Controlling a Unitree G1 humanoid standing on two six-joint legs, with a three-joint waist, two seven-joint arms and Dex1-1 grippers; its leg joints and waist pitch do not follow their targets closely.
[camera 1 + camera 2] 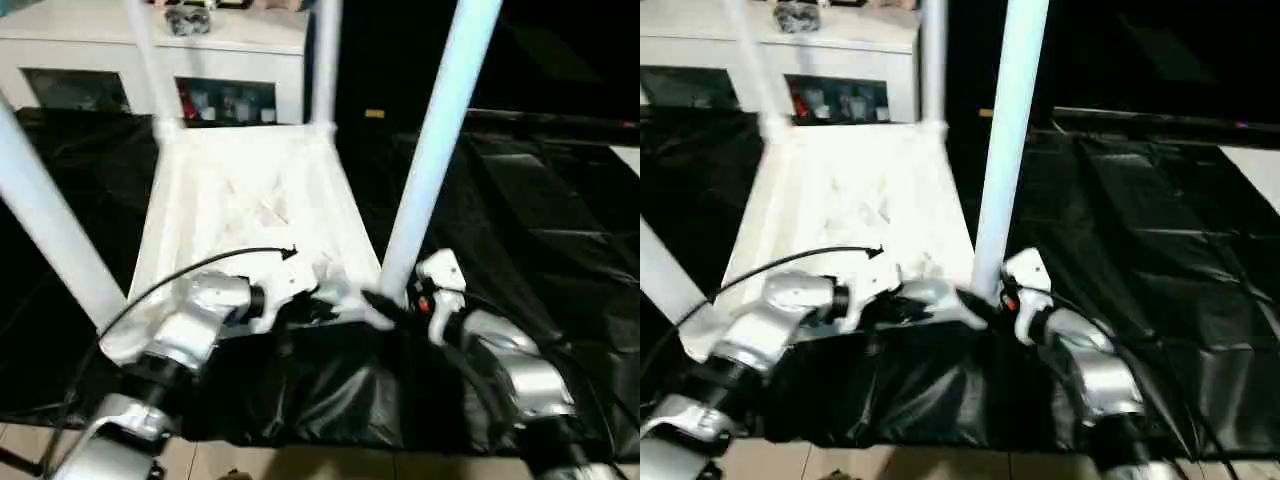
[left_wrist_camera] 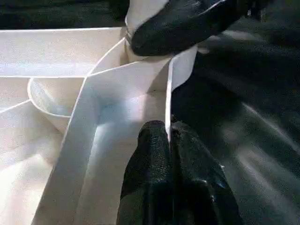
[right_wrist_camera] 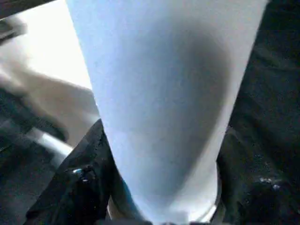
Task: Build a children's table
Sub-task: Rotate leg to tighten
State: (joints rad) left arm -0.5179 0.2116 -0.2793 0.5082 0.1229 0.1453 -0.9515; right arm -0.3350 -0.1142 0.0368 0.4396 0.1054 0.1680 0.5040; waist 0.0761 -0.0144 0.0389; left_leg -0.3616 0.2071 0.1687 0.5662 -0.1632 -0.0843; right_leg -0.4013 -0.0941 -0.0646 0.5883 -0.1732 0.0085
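Standing in one upturned table top point(image 1: 250, 200): four legs point(image 1: 435, 150); left fingers point(image 2: 159, 154) pinching its rim, right fingers point(image 3: 79, 183) clasping one.

A crinkled, glossy black plastic sheet point(image 1: 540, 230) drapes the work surface. Behind it stands a white cabinet point(image 1: 150, 60) with 2 dark glass-fronted compartments; small items lie on its top. Beyond the sheet's near edge runs a pale tiled floor point(image 1: 300, 462). The far right is dark.
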